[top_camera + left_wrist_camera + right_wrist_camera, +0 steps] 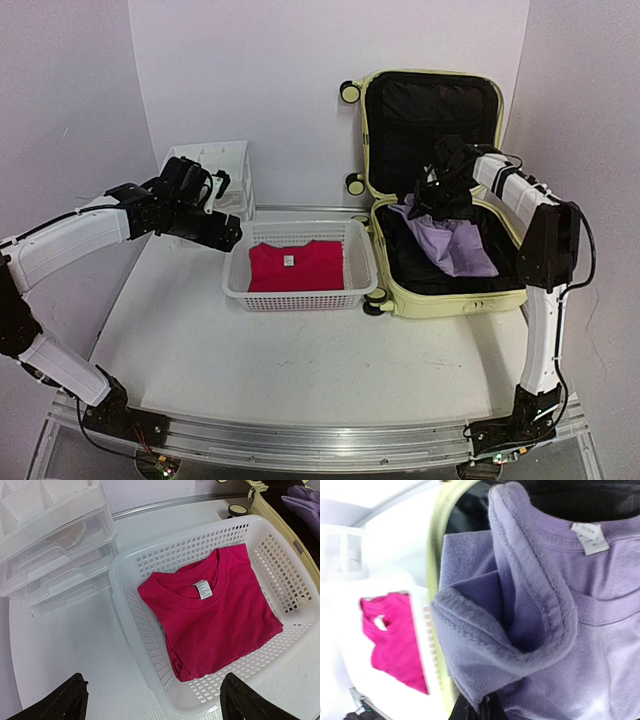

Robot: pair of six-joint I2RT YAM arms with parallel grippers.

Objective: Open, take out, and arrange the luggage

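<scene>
The left arm reaches from the near left corner across the table point(300, 370), elbow bent. Its left gripper point(224, 233) hovers just beside the left end of the basket point(300, 297), above the rim. In the left wrist view the left gripper point(157, 700) has its two dark fingers point(70, 700) spread wide, with nothing between them.

The right arm rises from the near right corner, folds at the elbow and reaches down into the suitcase point(450, 300). The right gripper point(440, 205) sits at the upper edge of the purple shirt point(455, 245). Its jaws are closed. In the right wrist view the shirt's fabric point(545, 630) bunches in a raised fold right at the right gripper point(475, 710), so it seems to be pinching the cloth, though the contact itself is mostly hidden.

There is one suitcase. It lies open at the back right of the table, lid upright against the wall, with black lining inside. Four of its wheels point(350, 92) show in the overhead view.

There are two shirts: the purple one in the suitcase's lower half, and a pink shirt point(295, 265) lying folded flat in the basket, label up point(215, 625).

There is one white mesh basket, touching the suitcase's left side. One clear drawer unit point(215, 170) stands behind the basket's left end.
</scene>
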